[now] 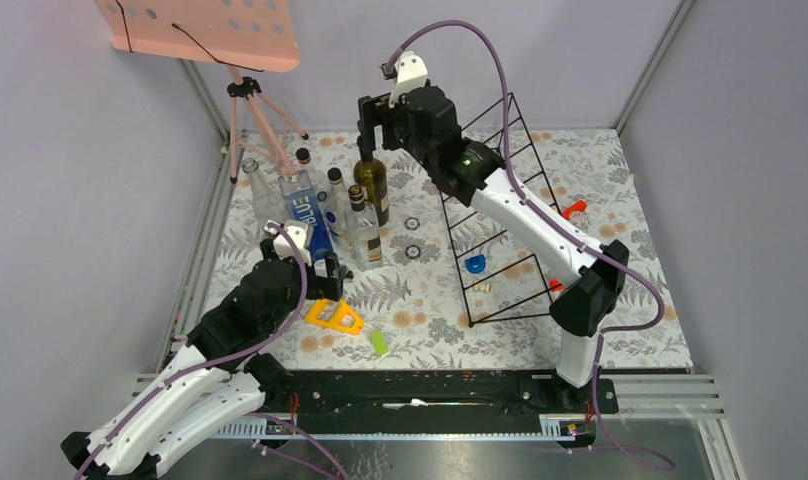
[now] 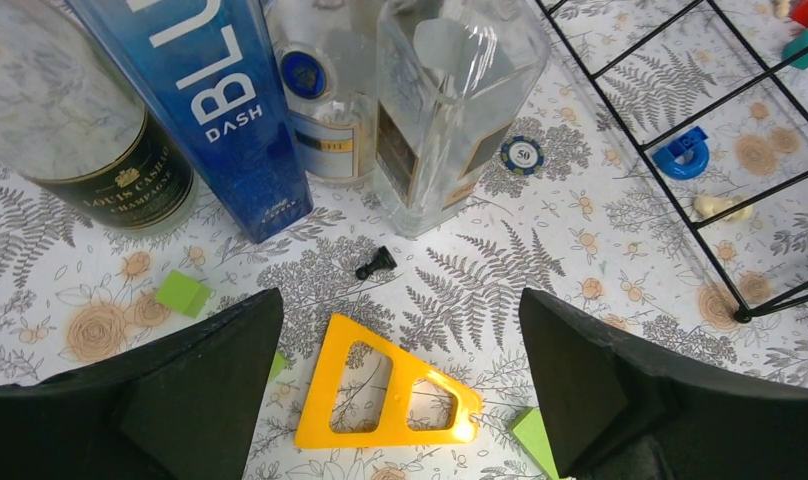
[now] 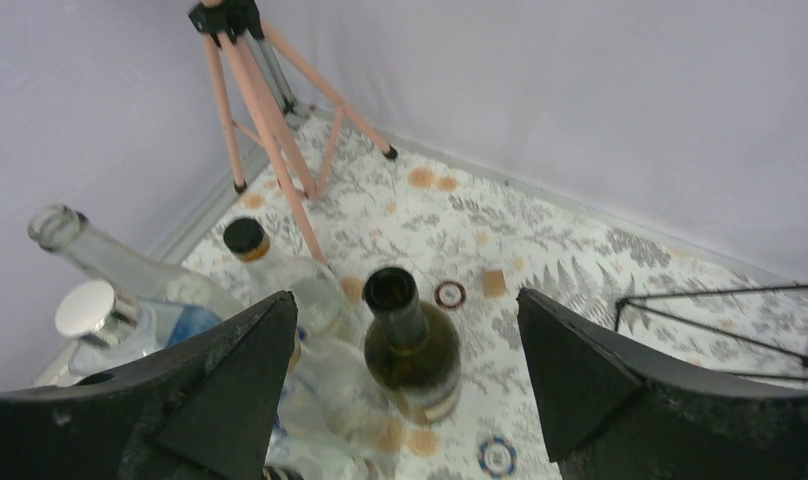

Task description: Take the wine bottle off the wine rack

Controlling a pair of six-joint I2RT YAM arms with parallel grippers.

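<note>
The dark olive wine bottle point(image 1: 372, 185) stands upright on the table, left of the black wire wine rack point(image 1: 456, 260). No bottle lies on the rack. My right gripper point(image 1: 373, 135) is open just above the bottle's open mouth. In the right wrist view the bottle point(image 3: 412, 345) stands between the spread fingers of the right gripper point(image 3: 405, 300), which touch nothing. A corner of the rack point(image 3: 720, 293) shows at the right there. My left gripper point(image 1: 325, 283) is open and empty, well above the table; in its own view the left gripper point(image 2: 401, 295) hovers over a yellow triangle point(image 2: 380, 385).
Several clear and blue bottles point(image 1: 310, 205) crowd close to the left of the wine bottle. A pink tripod stand point(image 1: 250, 110) stands at the back left. Poker chips point(image 1: 412, 223), a blue piece point(image 1: 475, 264), a green block point(image 1: 380, 343) and the rack's wires point(image 2: 637, 150) lie around.
</note>
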